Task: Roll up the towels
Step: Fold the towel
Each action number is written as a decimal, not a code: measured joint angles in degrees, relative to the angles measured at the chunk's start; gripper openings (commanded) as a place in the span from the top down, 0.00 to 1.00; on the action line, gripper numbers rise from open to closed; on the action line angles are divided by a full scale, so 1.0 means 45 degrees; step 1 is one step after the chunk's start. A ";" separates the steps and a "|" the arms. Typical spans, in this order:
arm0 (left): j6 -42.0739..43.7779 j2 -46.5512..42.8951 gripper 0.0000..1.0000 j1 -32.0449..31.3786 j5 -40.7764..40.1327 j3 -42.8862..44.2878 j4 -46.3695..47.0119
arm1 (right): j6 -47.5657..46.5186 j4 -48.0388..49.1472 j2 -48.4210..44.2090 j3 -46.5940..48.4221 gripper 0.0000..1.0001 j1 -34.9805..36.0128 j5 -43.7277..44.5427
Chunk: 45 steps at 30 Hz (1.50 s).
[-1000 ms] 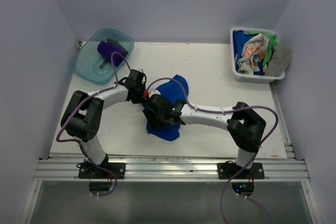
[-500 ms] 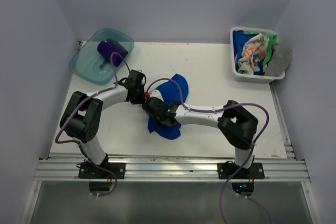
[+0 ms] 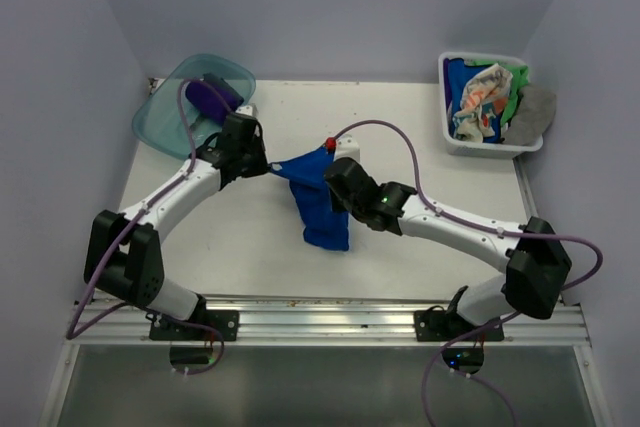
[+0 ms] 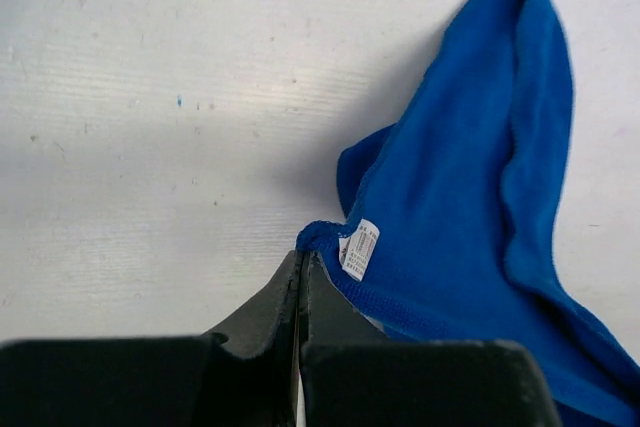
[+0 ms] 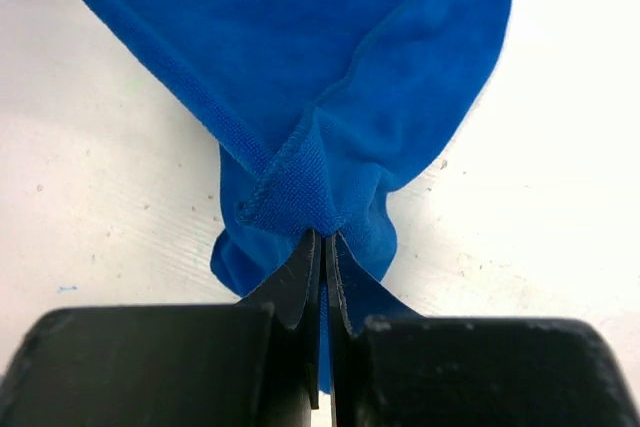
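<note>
A royal blue towel (image 3: 318, 202) is stretched between my two grippers over the middle of the table, and its lower part droops toward the near edge. My left gripper (image 3: 268, 169) is shut on the towel's left corner; in the left wrist view that gripper (image 4: 302, 255) pinches the hem beside a white label (image 4: 360, 249). My right gripper (image 3: 327, 160) is shut on the other corner. The right wrist view shows that gripper (image 5: 322, 235) clamping a folded corner of the blue towel (image 5: 340, 67). A rolled purple towel (image 3: 210, 97) lies in the teal tub.
The translucent teal tub (image 3: 160, 127) stands at the back left, close behind the left arm. A white basket (image 3: 447, 137) at the back right holds several crumpled towels (image 3: 485, 97) in blue, cream, green and grey.
Both grippers closed on the crumpled blue towel, then moved back and apart. The towel is now pulled out between them. The right arm has stretched out and the left arm has swung toward the tub.
</note>
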 measured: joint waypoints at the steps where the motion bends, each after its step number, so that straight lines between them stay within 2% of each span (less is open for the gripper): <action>1: 0.0000 -0.0189 1.00 0.0034 0.0083 0.0092 0.0000 | -0.0010 0.0083 -0.0175 -0.0107 1.00 -0.0102 -0.0029; 4: -0.0005 -0.0656 1.00 0.0141 0.0389 0.0219 -0.0039 | -0.0112 0.0345 -0.0447 -0.0427 0.99 -0.0476 -0.0141; 7: -0.0010 -0.0811 1.00 0.0175 0.0588 0.0311 -0.0170 | -0.0257 0.0559 -0.0510 -0.0695 0.94 -0.0695 -0.0340; 10: 0.0053 -0.0811 1.00 0.0238 0.0325 0.0335 -0.0330 | -0.0491 0.0466 -0.0510 -0.0937 0.84 -0.0738 -0.0593; 11: 0.0068 -0.0811 1.00 0.0369 0.0219 0.0335 -0.0350 | -0.0573 0.0301 -0.0520 -0.1078 0.74 -0.0792 -0.0665; 14: 0.0083 -0.0792 1.00 0.0869 -0.0199 0.0335 -0.0369 | -0.0670 -0.0049 -0.0340 -0.1394 0.62 -0.0937 -0.0908; 21: 0.0097 -0.0772 1.00 0.0981 -0.0296 0.0330 -0.0364 | -0.0452 -0.0408 0.0845 -0.1389 0.62 -0.1001 -0.1579; 23: 0.0102 -0.0772 1.00 0.0981 -0.0316 0.0321 -0.0364 | -0.0321 -0.0476 0.1039 -0.1321 0.55 -0.1001 -0.1768; 28: 0.0107 -0.0772 1.00 0.0981 -0.0311 0.0306 -0.0364 | -0.0068 -0.0471 0.1311 -0.0811 0.46 -0.1001 -0.1923; 32: 0.0112 -0.0772 1.00 0.0981 -0.0296 0.0296 -0.0364 | 0.0044 -0.0413 0.1311 -0.0539 0.34 -0.1001 -0.2123; 34: 0.0112 -0.0772 1.00 0.0981 -0.0287 0.0277 -0.0364 | 0.0131 -0.0379 0.1321 -0.0510 0.33 -0.1001 -0.2137; 36: 0.0117 -0.0772 1.00 0.0981 -0.0262 0.0257 -0.0364 | 0.0228 -0.0398 0.1413 -0.0457 0.38 -0.1001 -0.2098; 37: 0.0117 -0.0772 1.00 0.0981 -0.0257 0.0257 -0.0364 | 0.0282 -0.0413 0.1506 -0.0398 0.55 -0.1001 -0.2045; 39: 0.0121 -0.0772 1.00 0.0981 -0.0253 0.0257 -0.0364 | 0.0461 -0.0413 0.1715 -0.0296 0.73 -0.1005 -0.1928; 40: 0.0121 -0.0772 1.00 0.0981 -0.0253 0.0257 -0.0369 | 0.0573 -0.0384 0.1851 -0.0277 0.90 -0.1039 -0.1831; 41: 0.0126 -0.0772 1.00 0.0981 -0.0257 0.0257 -0.0369 | 0.0617 -0.0374 0.1909 -0.0277 0.98 -0.1088 -0.1797; 45: 0.0155 -0.0772 1.00 0.0981 -0.0253 0.0257 -0.0374 | 0.0942 -0.0189 0.1948 -0.0359 1.00 -0.1739 -0.1802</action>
